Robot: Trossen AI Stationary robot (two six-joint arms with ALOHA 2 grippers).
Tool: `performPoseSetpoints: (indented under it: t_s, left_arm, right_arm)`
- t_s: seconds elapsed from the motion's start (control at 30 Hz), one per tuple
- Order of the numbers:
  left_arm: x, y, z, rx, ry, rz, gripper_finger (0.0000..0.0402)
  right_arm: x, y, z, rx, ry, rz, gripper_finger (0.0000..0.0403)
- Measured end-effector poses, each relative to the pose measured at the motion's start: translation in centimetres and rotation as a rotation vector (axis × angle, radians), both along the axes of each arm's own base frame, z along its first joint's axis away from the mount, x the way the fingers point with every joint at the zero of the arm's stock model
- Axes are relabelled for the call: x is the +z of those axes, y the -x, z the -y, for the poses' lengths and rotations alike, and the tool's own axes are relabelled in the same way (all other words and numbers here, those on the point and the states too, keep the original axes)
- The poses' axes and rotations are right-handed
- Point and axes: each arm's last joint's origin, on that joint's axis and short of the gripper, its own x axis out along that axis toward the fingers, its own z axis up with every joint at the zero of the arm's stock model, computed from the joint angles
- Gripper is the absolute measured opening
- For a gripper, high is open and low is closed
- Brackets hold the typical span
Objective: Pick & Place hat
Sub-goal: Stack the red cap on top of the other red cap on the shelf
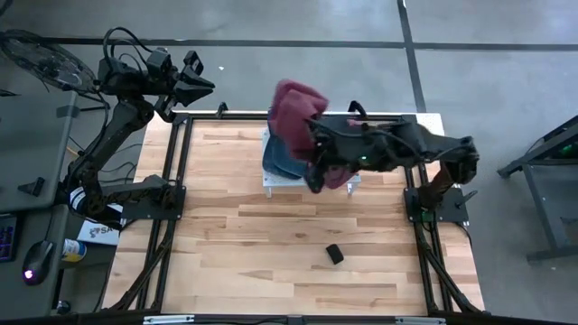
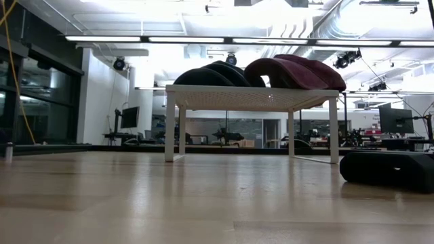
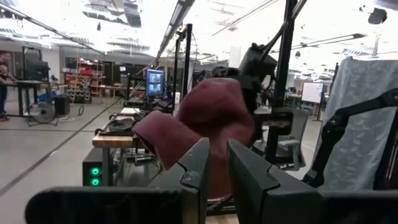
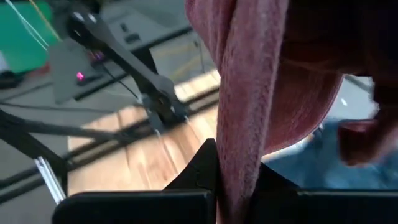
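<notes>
The right claw [image 4: 235, 186] is clenched on one maroon hat [image 1: 293, 113], above one white rack [image 2: 251, 98] with two dark hats [image 2: 213, 73] and another maroon one; the left claw [image 3: 214, 180], nearly closed, holds nothing.

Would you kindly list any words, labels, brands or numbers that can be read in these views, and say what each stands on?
No text can be read for certain.
White box beside the table's left edge: dark printing, too small to read.
Monitor in the room: screen content too blurred to read.
Maroon hat, white rack: no marking seen.
</notes>
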Motion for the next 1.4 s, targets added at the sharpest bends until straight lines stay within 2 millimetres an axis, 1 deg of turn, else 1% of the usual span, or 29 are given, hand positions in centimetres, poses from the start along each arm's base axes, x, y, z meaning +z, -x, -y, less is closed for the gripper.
performPoseSetpoints:
  t_s: [0.17, 0.27, 0.43, 0.57, 0.87, 0.93, 1.0, 1.13, 1.3, 1.4]
  left_arm:
    - [0.0, 0.0, 0.0, -0.014, 0.011, -0.011, 0.0053]
    - [-0.1, 0.0, 0.1, -0.03, 0.012, -0.024, 0.0053]
    - [-0.1, 0.0, 0.2, -0.062, 0.021, -0.049, 0.0053]
    - [0.0, 0.2, 0.5, -0.07, 0.009, -0.051, 0.0053]
    - [0.5, 1.0, 1.8, -0.085, -0.037, -0.042, 0.0053]
    - [0.7, 1.1, 2.1, -0.085, -0.046, -0.038, 0.0053]
    - [0.8, 1.3, 2.4, -0.085, -0.055, -0.033, 0.0053]
    - [1.0, 1.8, 3.2, -0.103, -0.086, -0.037, 0.0053]
    - [1.5, 2.6, 4.6, -0.104, -0.125, -0.02, 0.0053]
    - [1.7, 3.1, 5.4, -0.101, -0.148, -0.007, 0.0053]
  right_arm:
    - [0.3, -2.5, 0.1, 0.058, 0.034, 0.122, 0.0004]
    - [-0.2, -4.1, 0.6, 0.101, 0.027, 0.151, 0.0004]
    - [-2.1, -7.8, 1.3, 0.186, -0.01, 0.19, 0.0004]
    - [-3.9, -10.3, 1.9, 0.24, -0.038, 0.202, 0.0004]
    - [-5.5, -13.5, 3.3, 0.325, -0.057, 0.314, 0.0004]
    - [-5.8, -14.2, 3.7, 0.325, -0.052, 0.348, 0.0004]
    - [-6.3, -14.7, 4.0, 0.318, -0.051, 0.344, 0.0004]
    - [-7.4, -16.0, 4.2, 0.301, -0.057, 0.374, 0.0004]
    - [-8.6, -17.1, 4.3, 0.325, -0.087, 0.393, 0.0004]
    - [-9.2, -18.0, 4.5, 0.355, -0.102, 0.447, 0.0004]
